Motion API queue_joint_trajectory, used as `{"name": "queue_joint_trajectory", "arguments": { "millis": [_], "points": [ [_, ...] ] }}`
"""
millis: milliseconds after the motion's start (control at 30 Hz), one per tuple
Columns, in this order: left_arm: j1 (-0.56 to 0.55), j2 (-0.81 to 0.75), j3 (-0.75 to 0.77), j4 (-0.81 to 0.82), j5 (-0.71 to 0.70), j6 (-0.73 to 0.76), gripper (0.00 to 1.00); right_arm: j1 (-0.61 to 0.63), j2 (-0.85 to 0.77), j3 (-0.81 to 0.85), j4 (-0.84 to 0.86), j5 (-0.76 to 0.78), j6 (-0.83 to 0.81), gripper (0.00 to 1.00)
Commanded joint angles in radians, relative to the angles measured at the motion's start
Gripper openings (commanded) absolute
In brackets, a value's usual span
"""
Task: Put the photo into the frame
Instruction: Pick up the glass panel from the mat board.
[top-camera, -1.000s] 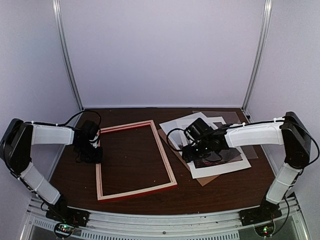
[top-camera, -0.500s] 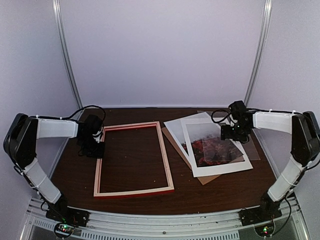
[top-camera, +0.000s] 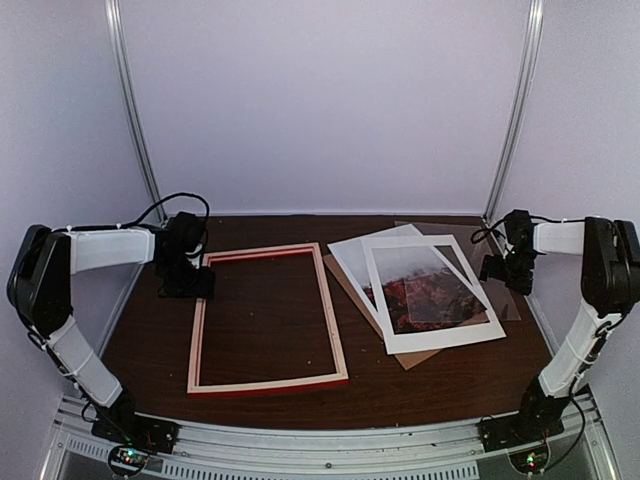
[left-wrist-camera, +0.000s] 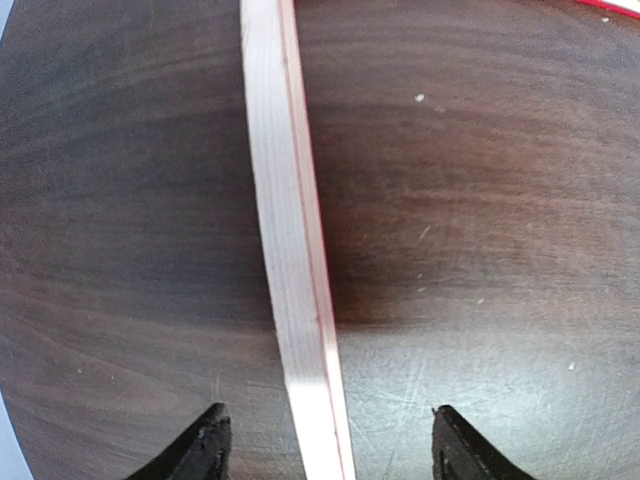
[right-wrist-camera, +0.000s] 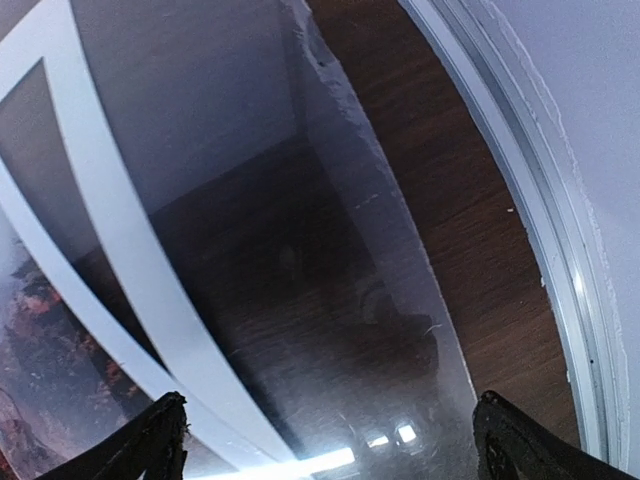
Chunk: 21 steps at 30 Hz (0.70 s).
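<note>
Where the dark wooden table (top-camera: 150, 340) spreads out ahead of both arm bases, the frame (top-camera: 331, 312) lies flat on its left-centre part, pale wood side up, with red showing along its outer edges and bare tabletop visible through its opening. Right of the frame lies a loose stack of flat sheets. On top is a white mat board (top-camera: 445, 334) with a cut-out window, and the photo (top-camera: 420, 290) shows through that window, grey sky at the far end and red foliage nearer, so the print is beside the frame and not inside it. A white sheet juts out from under the mat's left side, though whether it belongs to the print cannot be told. A brown backing board (top-camera: 408, 358) peeks out beneath the stack at its near and left edges, its left corner close to the frame's right rail. A clear glazing sheet (top-camera: 503, 298) lies over the stack's right part and reaches toward the table's right edge. The left gripper (left-wrist-camera: 330, 450) sits at the frame's left rail near the far corner, its jaws released, the fingertips (left-wrist-camera: 205, 450) standing on either side of the rail with a gap on both sides. The right gripper (right-wrist-camera: 330, 440) hangs over the clear sheet's right portion, jaws spread wide and grasping nothing.
</note>
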Motion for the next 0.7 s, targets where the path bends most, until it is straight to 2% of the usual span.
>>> {"name": "queue_joint_trajectory", "arguments": {
  "millis": [0,133,667],
  "points": [
    [-0.011,-0.012,0.061,0.03,0.037,-0.015,0.76,-0.044,0.051,0.04,-0.004,-0.048,-0.012,0.99],
    [-0.026,-0.024,0.08,0.067,0.082,-0.006,0.81,-0.071,0.077,0.061,-0.01,-0.072,-0.032,0.98],
    [-0.121,0.037,0.112,0.324,0.311,0.01,0.91,-0.143,0.193,0.138,-0.083,-0.273,-0.143,0.91]
  ]
}}
